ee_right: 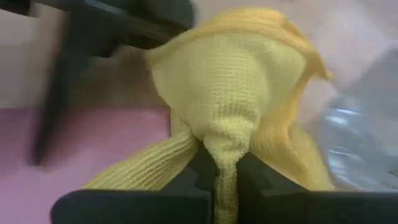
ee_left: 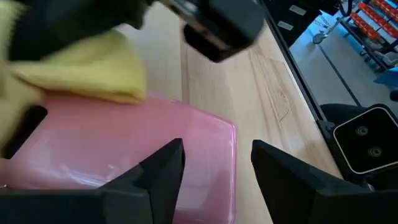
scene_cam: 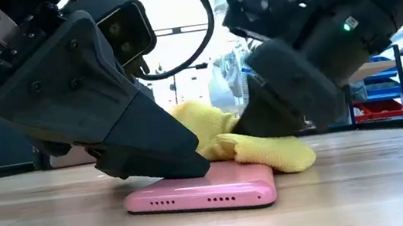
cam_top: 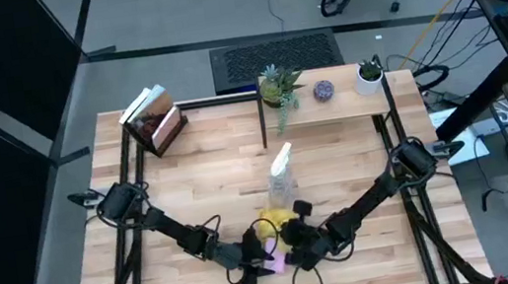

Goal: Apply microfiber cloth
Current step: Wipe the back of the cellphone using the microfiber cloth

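A pink phone (scene_cam: 204,193) lies flat on the wooden table near its front edge. The bright yellow microfiber cloth (scene_cam: 269,151) is bunched, resting partly on the phone's far end and partly on the table. My right gripper (ee_right: 221,162) is shut on the cloth. My left gripper (ee_left: 217,155) stands open over the phone's other end (ee_left: 205,143), with one finger above the phone and the other above the bare table beside it. My left gripper sets one fingertip (scene_cam: 189,169) on the phone's flat top (scene_cam: 217,175), slanting down from the table's left. The other finger is off the phone's edge. The phone lies flat on the table. My right gripper pinches a gathered fold of the cloth (ee_right: 225,146) between its two fingers, slanting down from the table's right. Several layers are bunched there. The rest of the cloth (ee_right: 230,74) spreads slack past the fingertips onto the phone and the table.
A clear spray bottle (cam_top: 281,173) stands just beyond the cloth. Along the far edge are a book stand (cam_top: 155,119), a potted plant (cam_top: 278,86), a small purple object (cam_top: 324,90) and a white pot (cam_top: 369,74). Black frame rails (cam_top: 124,170) run along both sides.
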